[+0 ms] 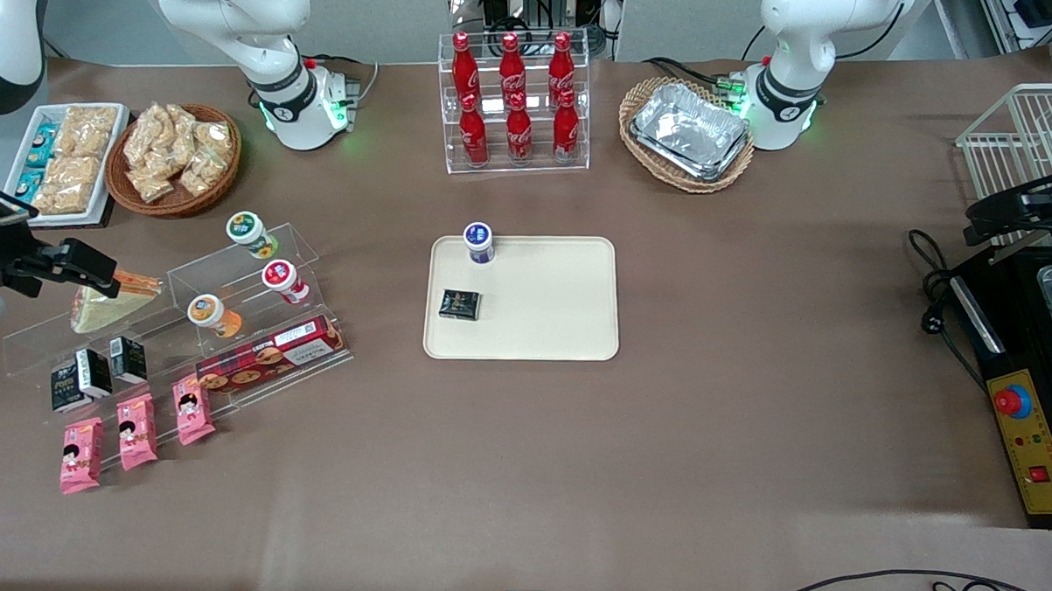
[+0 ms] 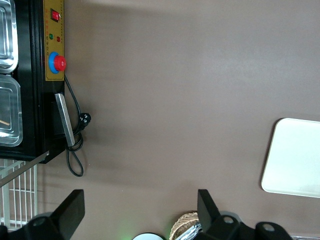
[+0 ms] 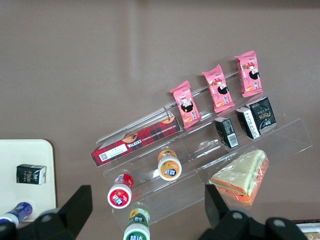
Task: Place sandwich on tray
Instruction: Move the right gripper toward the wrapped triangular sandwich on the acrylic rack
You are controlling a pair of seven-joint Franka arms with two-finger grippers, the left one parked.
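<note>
Sandwich [image 3: 241, 176] lies on the clear shelf [image 3: 280, 142]; my hand [image 3: 145, 207] hovers above, fingers apart, tray [image 1: 542, 331] well apart.

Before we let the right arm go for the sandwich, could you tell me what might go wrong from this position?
The gripper, open, hangs above the clear stepped stand, not yet over the sandwich. The sandwich lies tilted on the stand, so the fingers may hit the acrylic or slip on the wrap. The red-capped bottle and orange-capped bottle beside it could be knocked over. On the tray, the blue-capped bottle and black carton crowd one end.
</note>
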